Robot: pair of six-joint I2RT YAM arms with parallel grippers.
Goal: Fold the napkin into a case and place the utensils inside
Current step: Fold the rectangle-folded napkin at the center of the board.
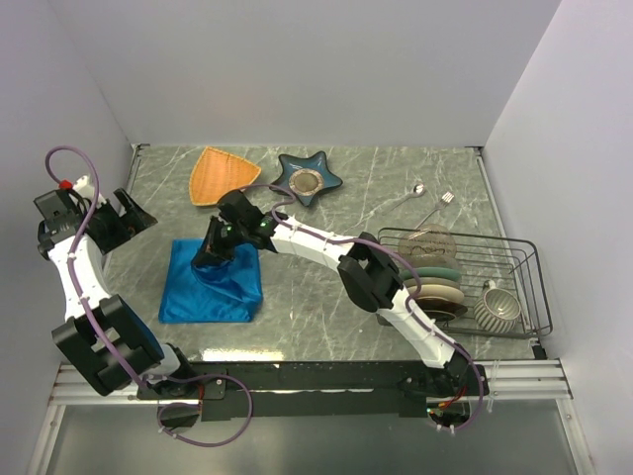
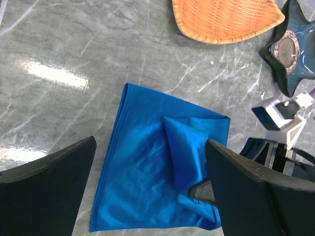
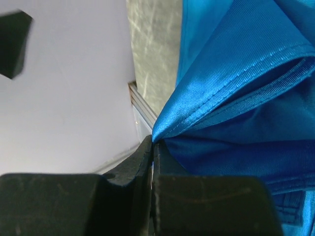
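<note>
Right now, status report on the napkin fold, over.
Right gripper shut on napkin fold, raised. Left gripper open, holding nothing. Spoon, fork lie by rack, not in napkin.

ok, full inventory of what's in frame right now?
napkin: 1, bright blue, table's left-centre, one part pinched up
orange dish: 1, triangular, far left-centre
star dish: 1, dark blue, right of orange dish
spoon: 1, silver, far right
fork: 1, silver, right of spoon
rack: 1, dark wire, right edge
plates: several, mixed colours, upright in rack
cup: 1, ribbed grey, in rack
table: 1, grey marble
left hand: open, far left, holding nothing
right hand: shut on napkin
</note>
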